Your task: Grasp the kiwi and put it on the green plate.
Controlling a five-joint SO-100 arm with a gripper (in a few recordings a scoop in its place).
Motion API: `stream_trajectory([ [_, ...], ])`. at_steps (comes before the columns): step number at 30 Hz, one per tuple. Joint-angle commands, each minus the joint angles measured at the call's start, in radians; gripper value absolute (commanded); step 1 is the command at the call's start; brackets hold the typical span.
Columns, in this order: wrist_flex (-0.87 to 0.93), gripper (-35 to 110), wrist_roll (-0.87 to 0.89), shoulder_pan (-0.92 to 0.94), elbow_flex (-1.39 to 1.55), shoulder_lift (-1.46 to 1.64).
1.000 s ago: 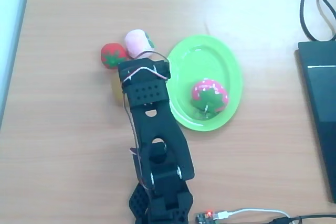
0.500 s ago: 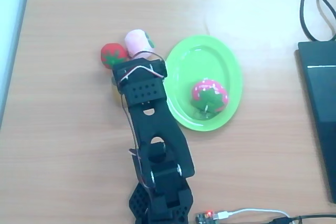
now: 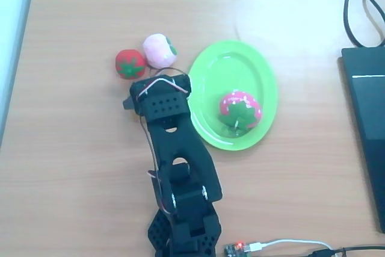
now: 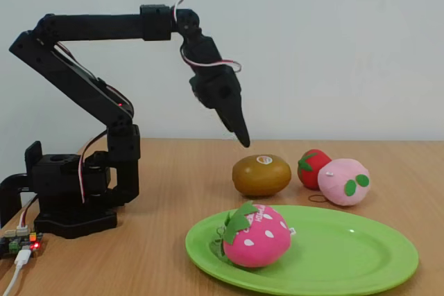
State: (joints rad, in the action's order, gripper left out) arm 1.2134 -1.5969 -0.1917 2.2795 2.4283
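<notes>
The arm has drawn back a little toward its base over the last second, uncovering the peach [image 3: 159, 50] in the overhead view, and the gripper [image 4: 241, 136] now hangs above the kiwi [image 4: 261, 175] with clear air between tip and fruit. To my eye that means the grasp hasn't happened; it looks like lining up for the drop, and the kiwi sits untouched on the table (from overhead the arm covers it). In the fixed view the fingers read as one dark point, so I cannot tell whether they are apart or together. The kiwi lies at about 11 o'clock from the green plate [image 4: 361, 254], just behind its far rim, with the tomato [image 4: 314, 168] and peach close beside it at 3 o'clock. Counting: one kiwi, one tomato, one peach, one plate, and one pink strawberry [image 4: 255, 235] already lying on the plate.
</notes>
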Motion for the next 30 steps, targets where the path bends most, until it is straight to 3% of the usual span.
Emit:
stream_trajectory([
  [1, -0.035, 40, -0.017, -0.006, 0.040, 0.008],
  [11, -0.074, 45, 0.017, 0.018, 0.023, -0.107],
  [30, -0.074, 45, 0.078, 0.014, -0.267, -0.446],
])
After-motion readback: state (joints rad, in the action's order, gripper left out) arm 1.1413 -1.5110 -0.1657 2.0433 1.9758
